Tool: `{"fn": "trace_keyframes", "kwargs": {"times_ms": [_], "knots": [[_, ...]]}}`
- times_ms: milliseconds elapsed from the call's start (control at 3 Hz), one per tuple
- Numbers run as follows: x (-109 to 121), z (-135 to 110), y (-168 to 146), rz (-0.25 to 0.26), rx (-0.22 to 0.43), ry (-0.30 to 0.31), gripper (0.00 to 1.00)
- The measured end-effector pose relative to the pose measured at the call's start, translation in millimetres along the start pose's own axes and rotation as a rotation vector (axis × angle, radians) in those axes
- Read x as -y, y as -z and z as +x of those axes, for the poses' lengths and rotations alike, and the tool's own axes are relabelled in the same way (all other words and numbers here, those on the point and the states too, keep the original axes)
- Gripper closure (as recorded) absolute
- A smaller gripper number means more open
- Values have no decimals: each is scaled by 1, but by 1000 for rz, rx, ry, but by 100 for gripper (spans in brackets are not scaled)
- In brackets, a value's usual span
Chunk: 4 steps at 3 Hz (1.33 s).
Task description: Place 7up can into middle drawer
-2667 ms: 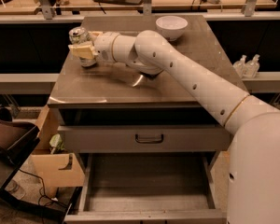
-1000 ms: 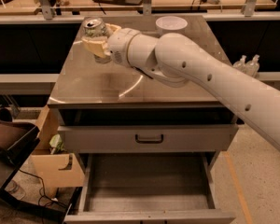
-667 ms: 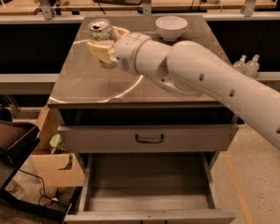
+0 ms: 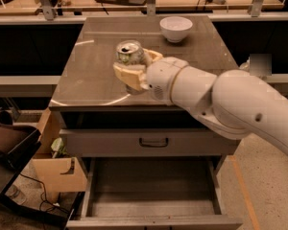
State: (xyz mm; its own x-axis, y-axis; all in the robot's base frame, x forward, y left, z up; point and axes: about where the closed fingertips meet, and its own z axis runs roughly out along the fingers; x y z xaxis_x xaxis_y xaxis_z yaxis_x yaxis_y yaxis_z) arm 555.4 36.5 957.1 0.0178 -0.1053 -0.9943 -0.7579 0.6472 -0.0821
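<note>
Over the brown cabinet top [image 4: 86, 75], your cream gripper [image 4: 133, 69] gripped the silvery-white, green-marked 7up can [image 4: 129, 52]; the grey metal middle drawer [image 4: 152, 195] lay open.

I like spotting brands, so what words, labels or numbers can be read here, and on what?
No text can be read anywhere.
Can, gripped by the gripper above the table: any print on its side cannot be made out.
Bowl: plain white, no marking.
Drawer front and open drawer: no labels or numbers show.
</note>
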Motion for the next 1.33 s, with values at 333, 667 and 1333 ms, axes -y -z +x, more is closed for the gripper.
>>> {"fn": "trace_keyframes", "kwargs": {"times_ms": [333, 667, 1333], "knots": [[9, 39, 36, -6, -68, -41, 100], [10, 77, 62, -49, -105, -67, 100], [-13, 144, 118, -144, -38, -126, 100]]}}
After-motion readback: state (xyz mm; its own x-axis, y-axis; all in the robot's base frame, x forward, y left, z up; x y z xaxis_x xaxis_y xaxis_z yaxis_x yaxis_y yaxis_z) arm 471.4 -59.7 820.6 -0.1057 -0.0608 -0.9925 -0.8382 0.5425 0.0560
